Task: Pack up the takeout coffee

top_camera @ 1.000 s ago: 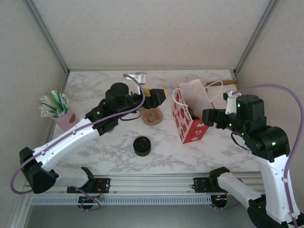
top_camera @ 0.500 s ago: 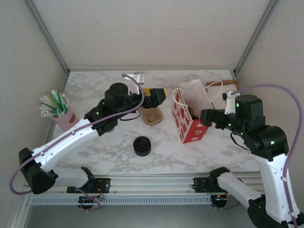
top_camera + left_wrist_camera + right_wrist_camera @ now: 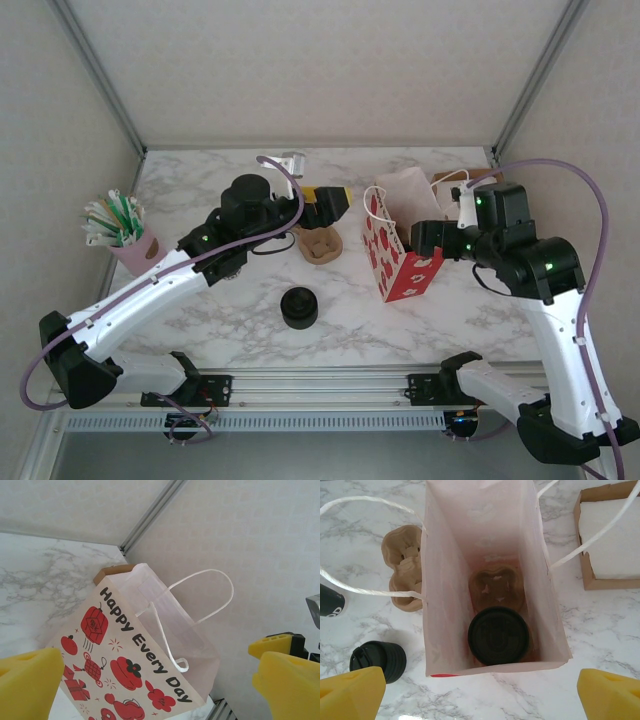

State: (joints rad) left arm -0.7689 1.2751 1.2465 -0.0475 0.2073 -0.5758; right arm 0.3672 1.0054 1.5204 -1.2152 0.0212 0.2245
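While left claw (image 3: pixel 158 676), right claw (image 3: pixel 480 691) gape empty, marble tabletop (image 3: pixel 352 318) meets pale, perhaps textured walls (image 3: pixel 320 70).

The black-lidded paper takeout coffee (image 3: pixel 498 635) stands inside the printed white paper bag (image 3: pixel 447 580), on a brown cardboard carrier (image 3: pixel 495 587) at the bottom. Left of the bag lies a second brown pulp carrier (image 3: pixel 318 244). A short stack of black plastic lids (image 3: pixel 298 307) stands nearer, front-left. A brown cardboard box (image 3: pixel 615 545) lies behind the bag, to its right.

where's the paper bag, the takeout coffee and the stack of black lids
paper bag (image 3: pixel 122 657): left wrist view, on its printed red-and-white side.
takeout coffee (image 3: pixel 498 635): right wrist view, centre of its black lid, down inside the bag.
stack of black lids (image 3: pixel 377 661): right wrist view, on the top lid.
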